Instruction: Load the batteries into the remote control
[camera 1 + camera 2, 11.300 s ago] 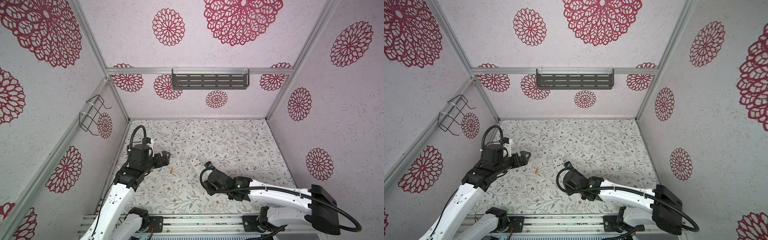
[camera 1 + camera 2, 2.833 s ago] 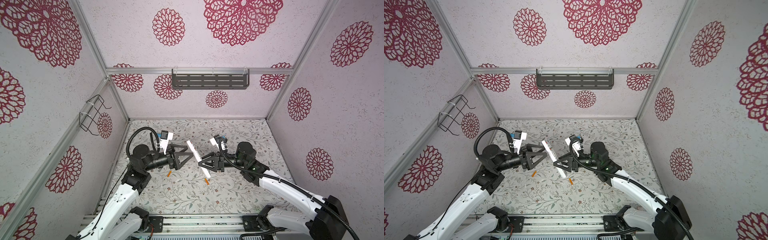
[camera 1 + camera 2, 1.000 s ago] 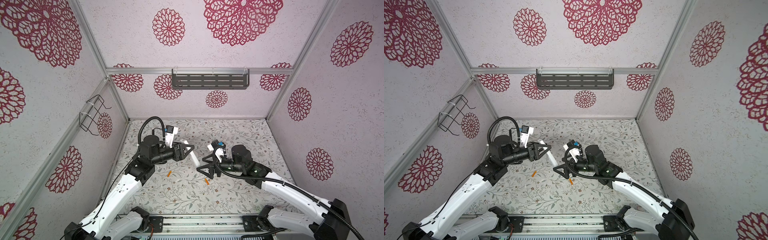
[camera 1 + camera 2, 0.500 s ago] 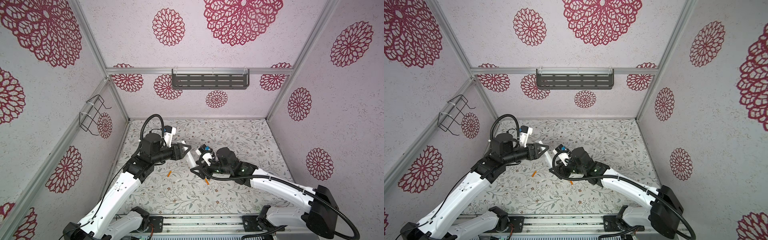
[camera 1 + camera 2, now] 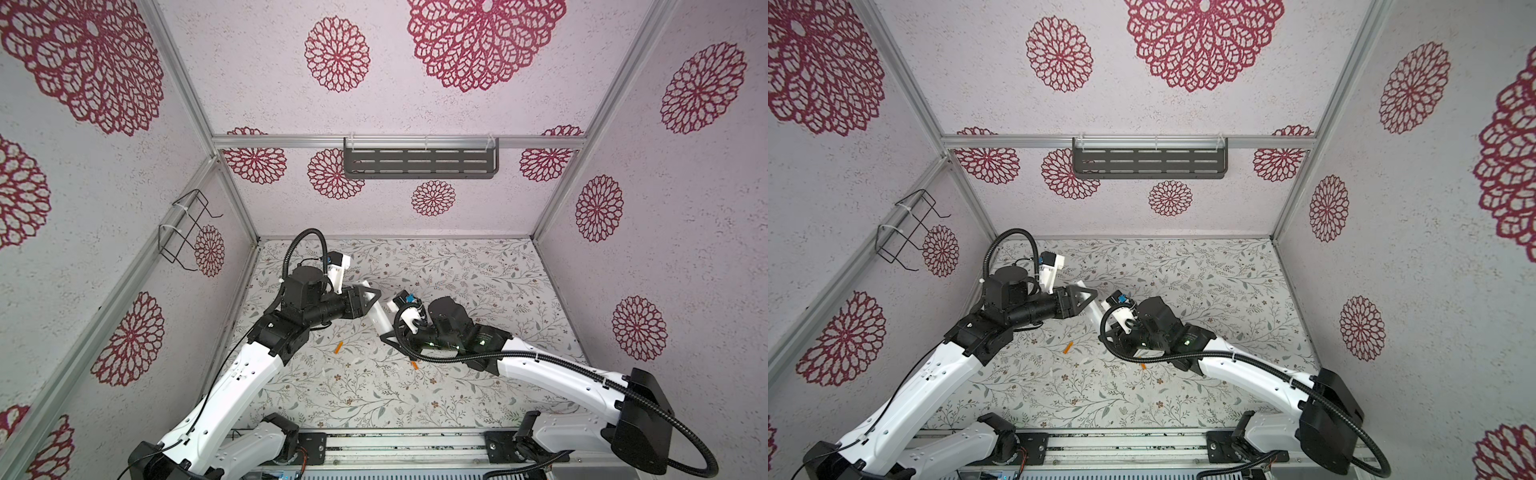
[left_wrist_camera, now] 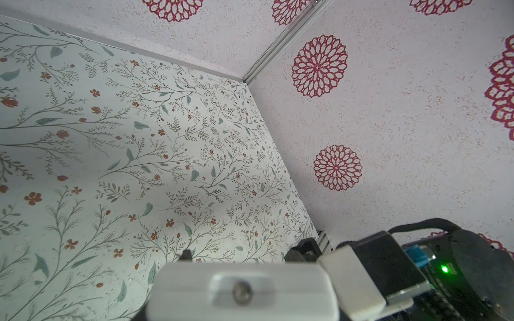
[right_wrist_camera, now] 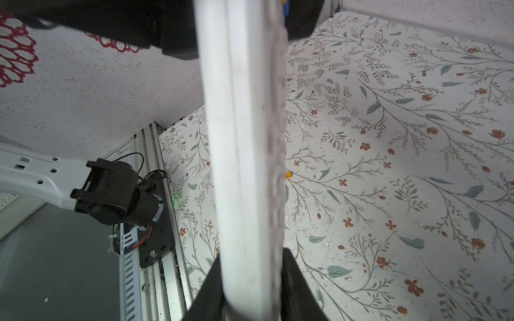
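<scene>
The remote control (image 5: 380,322) is held up off the floral worktop (image 5: 478,286) between the two arms, near the middle in both top views, slanting from the left hand (image 5: 374,298) at its farther end to the right hand (image 5: 385,333) at its nearer end. The left hand is closed on the remote control; in the right wrist view its dark pads press the white bar (image 7: 244,166) from both sides. The right hand is narrow and clasps the same bar, its black fingers (image 7: 297,294) lying against both long edges. The row of buttons shows only as a bumpy edge there, too blurred to read. In the left wrist view the remote control's blunt end (image 6: 239,289), with a small round window, fills the lower edge, and the right arm's wrist sits just beside it with a green light on.

Both orange batteries lie loose on the worktop, well apart from each other and held by neither hand: one battery (image 5: 338,347) near the left arm, the other battery (image 5: 414,365) just beside the right arm
</scene>
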### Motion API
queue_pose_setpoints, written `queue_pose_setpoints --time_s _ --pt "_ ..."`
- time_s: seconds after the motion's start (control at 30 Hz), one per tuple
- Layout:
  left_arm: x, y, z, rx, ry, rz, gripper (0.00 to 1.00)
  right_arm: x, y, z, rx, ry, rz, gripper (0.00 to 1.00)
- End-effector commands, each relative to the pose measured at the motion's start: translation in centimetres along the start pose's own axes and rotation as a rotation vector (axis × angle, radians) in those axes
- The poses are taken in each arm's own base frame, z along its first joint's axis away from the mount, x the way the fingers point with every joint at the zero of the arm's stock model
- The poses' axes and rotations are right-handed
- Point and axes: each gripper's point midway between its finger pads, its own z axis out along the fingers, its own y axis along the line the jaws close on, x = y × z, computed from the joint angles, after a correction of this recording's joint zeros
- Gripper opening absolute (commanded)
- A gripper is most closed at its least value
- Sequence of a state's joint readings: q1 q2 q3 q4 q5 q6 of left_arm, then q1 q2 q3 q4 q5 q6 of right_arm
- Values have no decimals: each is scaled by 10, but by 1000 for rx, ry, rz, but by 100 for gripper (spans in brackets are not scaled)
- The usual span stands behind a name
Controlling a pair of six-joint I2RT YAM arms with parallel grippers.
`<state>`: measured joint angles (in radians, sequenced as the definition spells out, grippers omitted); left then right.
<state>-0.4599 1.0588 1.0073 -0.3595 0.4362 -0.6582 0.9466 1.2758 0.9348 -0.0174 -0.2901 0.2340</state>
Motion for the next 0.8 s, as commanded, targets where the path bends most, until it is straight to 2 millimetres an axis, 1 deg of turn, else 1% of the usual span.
queue_pose_setpoints --time_s 0.0,0.07,0.13,0.17,0.3,0.43,0.53,0.7,0.77 --pt "0 -21 -4 101 9 79 36 -32 3 -15 -51 -62 107 22" --pt "3 -24 -7 120 15 113 76 -36 4 -20 -105 -60 159 22" --pt "4 -29 -12 138 8 154 100 -39 5 -27 -167 -59 211 22" --pt "5 -31 -15 149 2 173 98 -40 7 -31 -208 -57 232 22" --pt "6 -38 -19 188 -12 238 97 -42 15 -45 -325 -32 267 22" --pt "9 -44 -11 253 8 256 97 -46 32 -58 -440 -7 273 22" --pt "7 -43 -2 271 15 244 97 -52 42 -67 -505 -10 277 22" --pt "1 -49 4 311 3 234 97 -60 53 -78 -559 -31 269 22" --pt "0 -55 4 349 5 230 97 -61 55 -81 -569 -34 265 22"
